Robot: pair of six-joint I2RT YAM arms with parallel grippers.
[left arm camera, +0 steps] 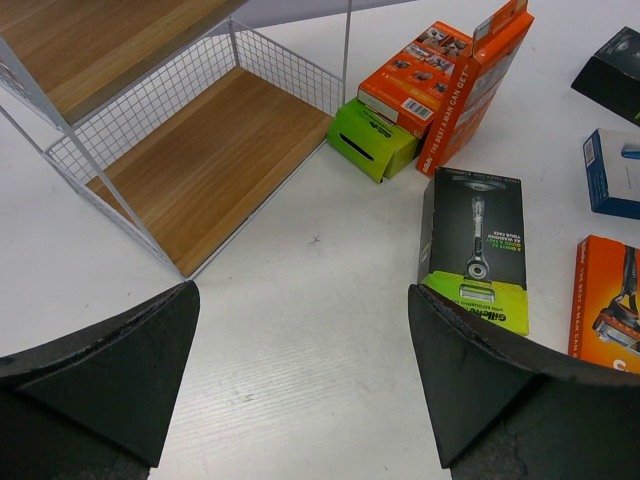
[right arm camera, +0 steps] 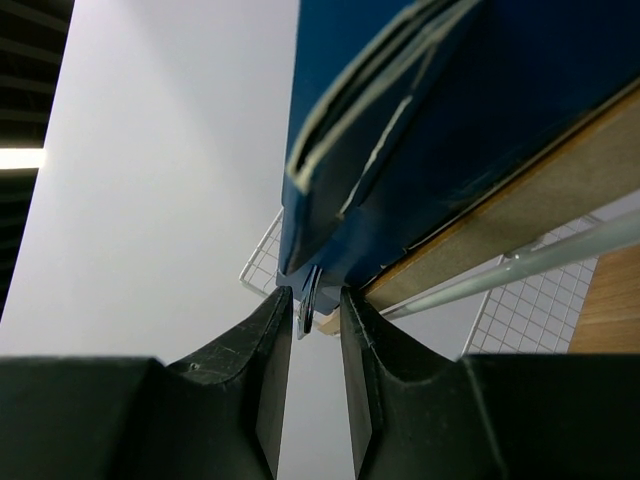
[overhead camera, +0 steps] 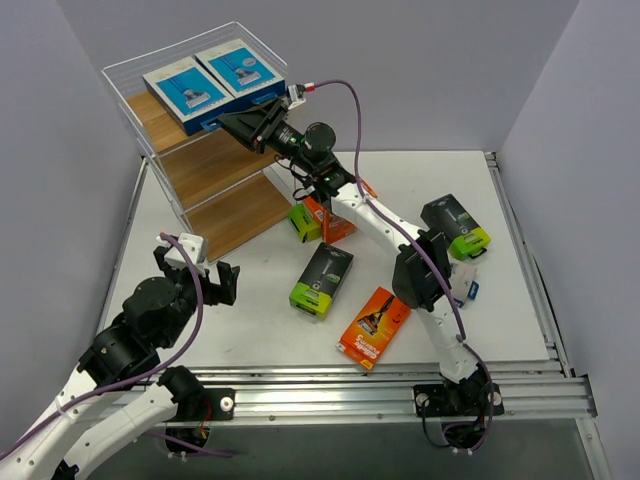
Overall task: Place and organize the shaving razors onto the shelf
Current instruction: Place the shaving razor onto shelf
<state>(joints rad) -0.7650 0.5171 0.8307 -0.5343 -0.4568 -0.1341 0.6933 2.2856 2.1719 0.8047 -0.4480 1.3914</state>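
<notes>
Right pincer [overhead camera: 240, 118] [right arm camera: 315, 300] is up at the near edge of the top board of the shelf [overhead camera: 215, 165], its jaws a narrow gap apart. In the wrist view a thin hang tab [right arm camera: 306, 308] on a blue pack [right arm camera: 450, 90] sits loosely between the fingertips. Light shows beside the tab, so nothing is clamped. Two blue-and-white razor packs [overhead camera: 185, 88] lie flat, side by side, on that top board. I cannot tell which of them carries the tab.

Left pincer [overhead camera: 218, 282] [left arm camera: 300, 295] hangs wide open and holds nothing, high over the front left of the bench [overhead camera: 250, 330].

The other razors are on the bench. A black pack with a green end [overhead camera: 322, 278] lies flat near the middle, and a flat orange pack [overhead camera: 375, 327] is near it, closer to the front. Just beside the foot of the shelf, leaning orange packs [overhead camera: 335, 222] rest together, and a green-ended pack [overhead camera: 303, 222] touches them. Further right lies a second black-and-green pack [overhead camera: 455, 225]. A small blue box [left arm camera: 615, 170] sits near it, partly hidden behind the right arm in the top view.
</notes>
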